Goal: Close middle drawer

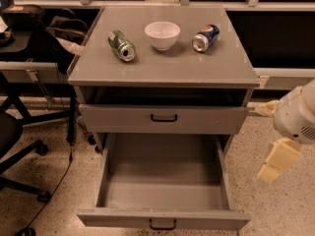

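My gripper (276,160) hung beyond the right edge of the cabinet top (162,68), below its level. It touched and held nothing, and it was fully open. The middle drawer (197,219) stood pulled far out under the front edge, well apart from the gripper. A green can (121,45), white bowl (162,35) and blue can (205,38) sat across the middle of the cabinet top.

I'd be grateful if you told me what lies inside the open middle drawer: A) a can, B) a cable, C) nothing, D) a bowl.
C: the middle drawer shows only its bare grey floor; the bowl, green can and blue can sit on the cabinet top, and the claw hangs right of the cabinet, apart from the drawer.
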